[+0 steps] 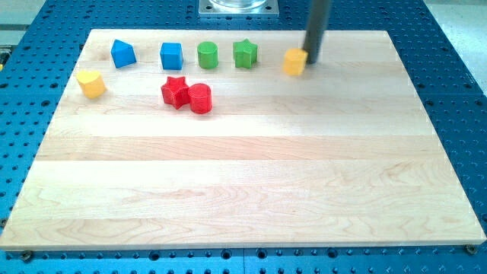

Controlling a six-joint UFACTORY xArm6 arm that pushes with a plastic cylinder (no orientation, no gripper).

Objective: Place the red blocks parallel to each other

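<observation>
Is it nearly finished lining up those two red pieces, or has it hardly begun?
Done: the red star and red cylinder already sit side by side, touching or nearly so, left of the board's centre. In hand: nothing with them; my tip is far off at the view's top right, against the yellow block. Left: coming over to the reds and any final nudging.

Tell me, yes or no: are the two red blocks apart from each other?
No: the red star block and the red cylinder sit touching, side by side, below the row of blue and green blocks.
</observation>
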